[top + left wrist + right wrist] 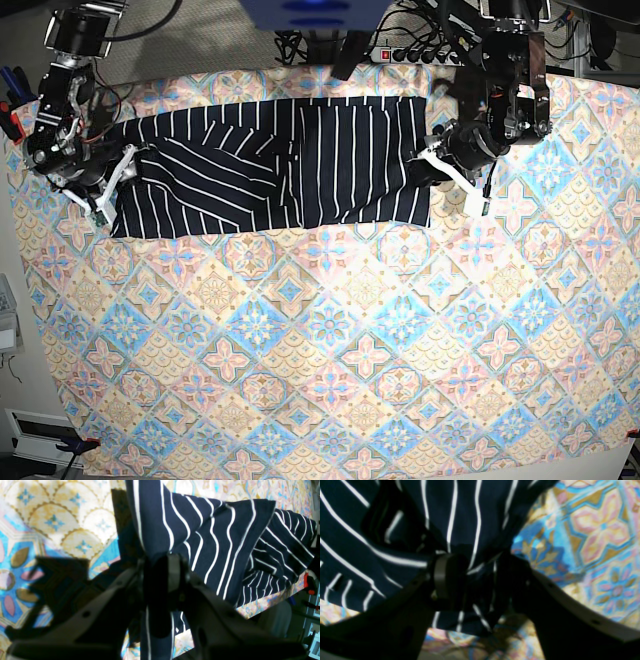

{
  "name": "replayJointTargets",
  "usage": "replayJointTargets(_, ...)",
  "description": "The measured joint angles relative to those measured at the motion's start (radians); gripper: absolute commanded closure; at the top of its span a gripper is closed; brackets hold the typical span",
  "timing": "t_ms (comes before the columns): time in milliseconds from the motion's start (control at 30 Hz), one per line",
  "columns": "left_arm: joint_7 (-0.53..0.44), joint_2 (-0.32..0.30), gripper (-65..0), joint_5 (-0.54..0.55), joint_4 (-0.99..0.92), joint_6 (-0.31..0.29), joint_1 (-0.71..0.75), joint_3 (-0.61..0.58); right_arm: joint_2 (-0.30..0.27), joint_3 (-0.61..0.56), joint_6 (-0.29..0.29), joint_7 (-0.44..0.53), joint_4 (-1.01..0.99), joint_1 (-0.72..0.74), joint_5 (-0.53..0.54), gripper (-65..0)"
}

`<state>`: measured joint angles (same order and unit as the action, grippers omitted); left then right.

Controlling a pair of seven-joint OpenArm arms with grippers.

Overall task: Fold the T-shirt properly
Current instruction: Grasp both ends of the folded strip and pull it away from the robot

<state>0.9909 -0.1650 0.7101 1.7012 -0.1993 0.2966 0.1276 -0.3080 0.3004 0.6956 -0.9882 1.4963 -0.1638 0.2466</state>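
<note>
- Base view shows one T-shirt (270, 165), a soft dark navy knit with thin, evenly spaced white pinstripes, lying as a long band across the 12 o'clock part of the tablecloth (330, 350).
- Its middle lies flat with the stripes running straight; toward 9 o'clock a folded-over layer turns them diagonal and the cloth rumples.
- One tablecloth covers the table: smooth printed fabric in pastel blue, pink and ochre, patterned in repeating diamond tiles with star-like flowers and, in the left wrist view, scalloped fan shapes.
- Two arms are in view, one at each end of the shirt.
- Left gripper (440, 165), at 3 o'clock of the shirt in the base view, is clenched on the fabric edge; in the left wrist view its dark, hard fingers (173, 570) pinch a gathered ridge of T-shirt (212, 542), and the cloth fans away in wavy folds.
- Right gripper (112, 180) sits at the 9 o'clock end; in the right wrist view its jaws stand parted, with a bunch of T-shirt (460, 510) lying loose between the dark fingers (445, 580), so it reads as released though touching the cloth.
- One power strip (415, 55) lies beyond the cloth at 12 o'clock.
- No writing or label can be read anywhere.
</note>
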Motion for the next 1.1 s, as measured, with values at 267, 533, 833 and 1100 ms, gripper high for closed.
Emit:
replayJointTargets(267,0.0,-0.003,-10.6,-0.003,0.0,0.0,0.0,0.0,-0.043,0.0,-0.002,-0.006,-0.154,0.061,0.13,-42.0)
replayJointTargets(533,0.0,-0.013,-10.6,-0.003,0.0,0.0,0.0,0.0,-0.043,0.0,0.0,0.005,-0.233,0.063,0.141,-42.0)
replayJointTargets(833,0.0,-0.012,-10.6,-0.003,0.0,0.0,0.0,0.0,-0.047,0.007,0.0,0.02,-0.286,0.07,0.162,-39.6)
replayJointTargets(1100,0.0,-0.013,-10.6,-0.003,0.0,0.0,0.0,0.0,-0.045,-0.091,-0.007,-0.005,-0.279,0.064,0.344,-32.2)
